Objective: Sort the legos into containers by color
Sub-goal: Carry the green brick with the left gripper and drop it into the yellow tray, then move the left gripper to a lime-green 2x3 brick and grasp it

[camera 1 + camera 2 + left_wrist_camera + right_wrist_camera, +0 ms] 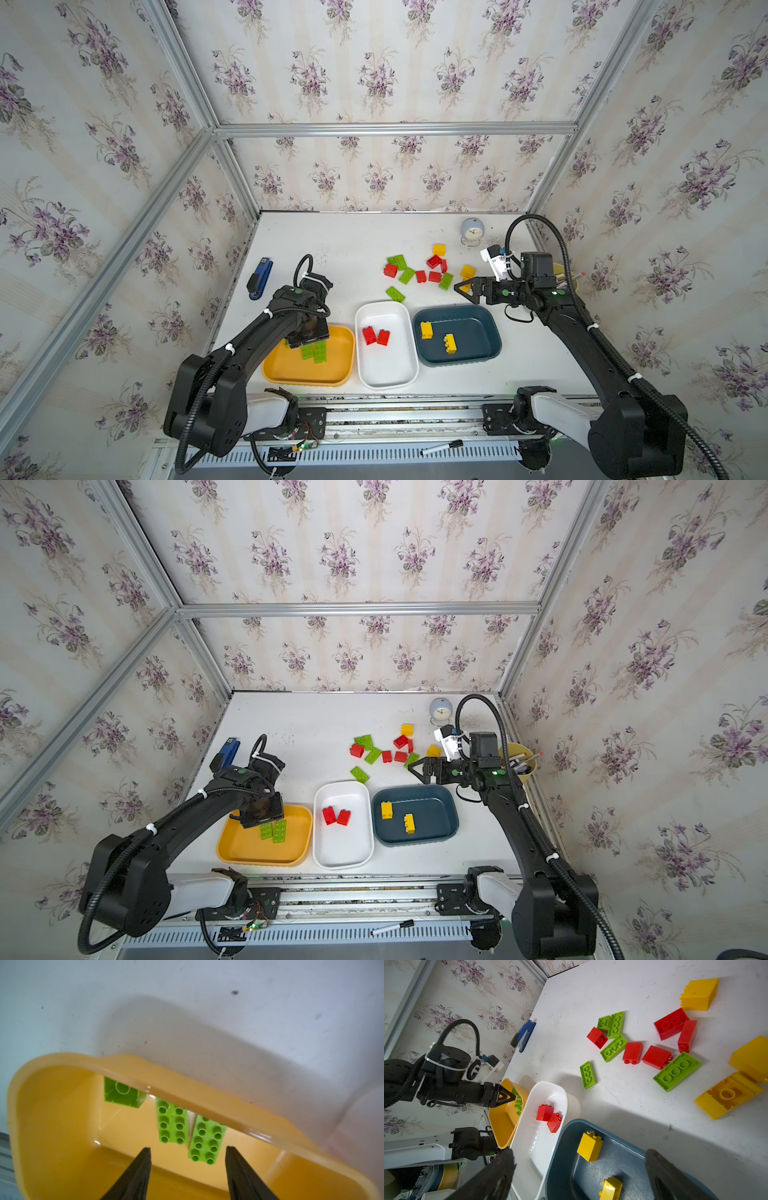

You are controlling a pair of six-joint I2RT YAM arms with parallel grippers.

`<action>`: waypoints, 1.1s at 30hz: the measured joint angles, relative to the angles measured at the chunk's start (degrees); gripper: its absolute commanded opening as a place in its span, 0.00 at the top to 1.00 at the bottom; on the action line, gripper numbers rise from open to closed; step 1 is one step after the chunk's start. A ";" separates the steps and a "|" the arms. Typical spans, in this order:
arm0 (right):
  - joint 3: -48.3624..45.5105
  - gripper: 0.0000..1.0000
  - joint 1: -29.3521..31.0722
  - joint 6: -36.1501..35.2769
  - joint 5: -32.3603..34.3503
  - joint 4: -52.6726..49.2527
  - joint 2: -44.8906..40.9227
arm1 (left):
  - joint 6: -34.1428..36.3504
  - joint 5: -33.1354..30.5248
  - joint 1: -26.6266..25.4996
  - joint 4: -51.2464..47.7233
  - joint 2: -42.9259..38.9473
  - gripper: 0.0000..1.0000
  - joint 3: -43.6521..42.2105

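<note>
Sorting looks well begun. In both top views the orange-yellow tray (291, 376) at near left holds green bricks (314, 352), the white tray (386, 370) beside it two red bricks (376, 336), and the teal tray (478, 340) two yellow bricks (427, 330). The loose pile (417, 270) lies farther back on the worktop (332, 249), with a lone green brick (395, 294) apart on its near side. Our left tool (307, 337) hangs over the orange-yellow tray; our right tool (461, 287) hovers between the pile and the teal tray's far rim.

From the left wrist we see the left tool's jaws parted with nothing between them, and three green bricks lying in the tray below, one upturned. We judge the green drop finished; next that arm must rise clear of the rim and reach for the lone green brick.

From the right wrist the right tool's jaws stand wide and empty above the teal tray. A hollow yellow brick (729, 1095) lies right of the pile, touching another yellow one; we would take it next, jaws astride its narrow sides. Inside the pile reds and greens touch, leaving little room for a jaw. The stapler (523, 1036) sits far left, well apart; the clock (471, 230) and pen cup (567, 276) stand far right, the cup close behind the right wrist.
</note>
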 measured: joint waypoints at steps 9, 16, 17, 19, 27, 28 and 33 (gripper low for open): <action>-0.37 0.00 0.00 0.04 -0.17 0.15 -0.02 | 0.42 5.81 -6.34 0.09 7.98 0.37 16.06; -0.37 0.00 0.00 0.20 -0.15 0.22 -0.17 | 1.51 6.97 -12.59 0.35 21.31 0.36 30.82; -0.37 0.00 0.00 0.20 -0.15 0.22 -0.26 | 1.90 7.08 -13.16 0.24 23.04 0.36 32.50; -0.37 0.00 -0.02 0.20 -0.15 0.24 -0.28 | 2.60 7.56 -14.23 0.37 26.99 0.36 36.13; -2.16 0.00 -0.02 0.70 -0.35 1.64 -0.39 | 4.09 9.11 -17.27 0.20 39.28 0.34 46.23; -2.56 0.00 -0.02 0.70 -0.42 2.23 -0.59 | 4.28 9.40 -17.49 0.07 40.61 0.33 47.10; -3.39 0.00 -0.02 0.63 -0.63 3.61 -0.85 | 3.56 10.56 -17.88 -0.26 45.11 0.33 50.86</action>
